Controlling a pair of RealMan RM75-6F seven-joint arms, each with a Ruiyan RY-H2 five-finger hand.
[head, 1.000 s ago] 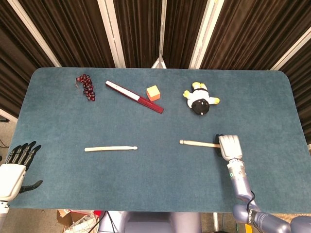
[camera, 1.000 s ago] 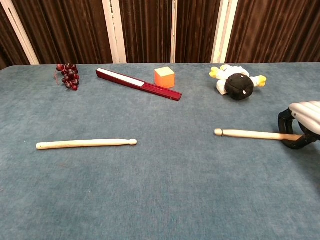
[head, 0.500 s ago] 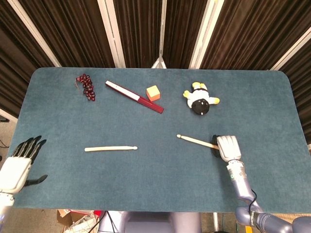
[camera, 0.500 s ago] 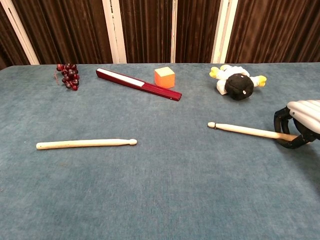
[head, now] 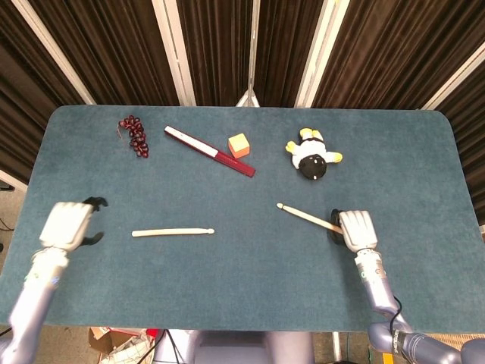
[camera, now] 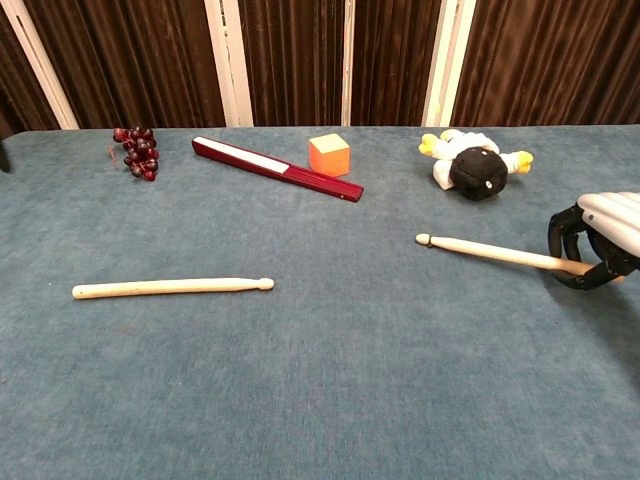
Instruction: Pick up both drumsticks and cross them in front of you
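My left hand [head: 68, 225] has swung in over the table [head: 250, 288], now near the butt of the left drumstick [head: 173, 232], holding nothing, fingers curled downward. Only the head view shows it clearly. My right hand [head: 356, 228] grips the right drumstick [head: 307, 217] by its butt, tip angled toward centre. Bare cloth lies between both sticks.

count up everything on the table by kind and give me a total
Drumsticks: 2, one lying free, one held by the right hand
Grape bunch: 1
Dark red folded fan: 1
Orange cube: 1
Plush toy: 1
Total: 6
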